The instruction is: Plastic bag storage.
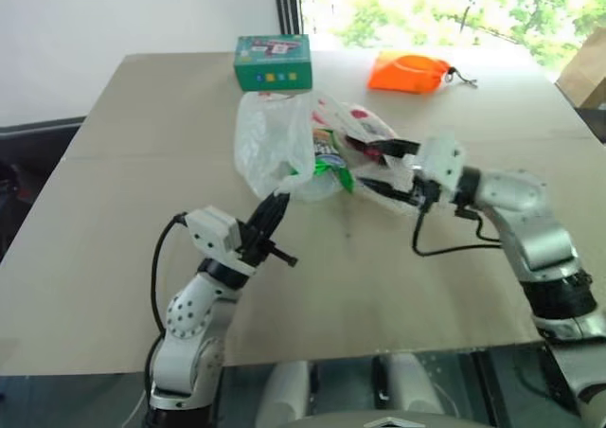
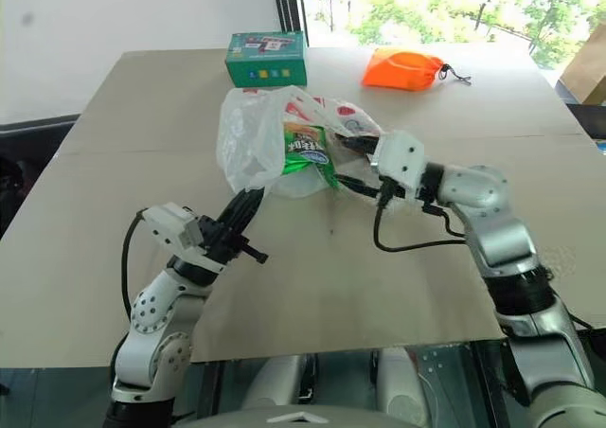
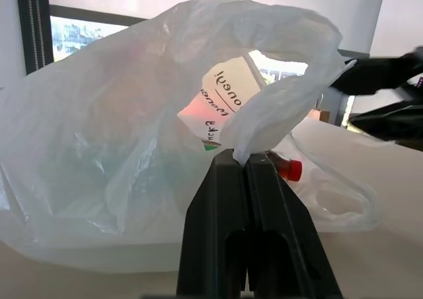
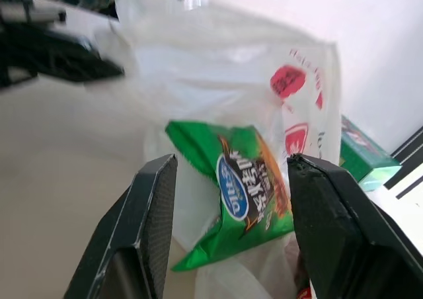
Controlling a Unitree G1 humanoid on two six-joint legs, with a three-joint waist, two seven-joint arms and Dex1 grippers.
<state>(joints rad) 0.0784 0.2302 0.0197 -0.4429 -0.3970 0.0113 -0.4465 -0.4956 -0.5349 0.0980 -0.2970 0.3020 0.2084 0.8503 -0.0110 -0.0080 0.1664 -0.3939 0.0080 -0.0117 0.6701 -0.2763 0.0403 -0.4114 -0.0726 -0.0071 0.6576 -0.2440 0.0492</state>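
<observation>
The plastic bag (image 1: 275,144) is held up by its handle in the closed left pincer (image 1: 276,204), so the snack packet (image 4: 241,193) is framed by the wide right pincer (image 1: 379,168).

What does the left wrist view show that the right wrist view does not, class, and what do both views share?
Left wrist view alone: the left gripper, shut on a handle of the plastic bag, with a small red cap just behind its fingers.

Right wrist view alone: the right gripper, jaws apart, with the green snack packet lying ahead between its fingers, and a corner of the green box.

Both: the translucent white bag resting on the table, and the other arm's dark gripper at the picture's edge.
</observation>
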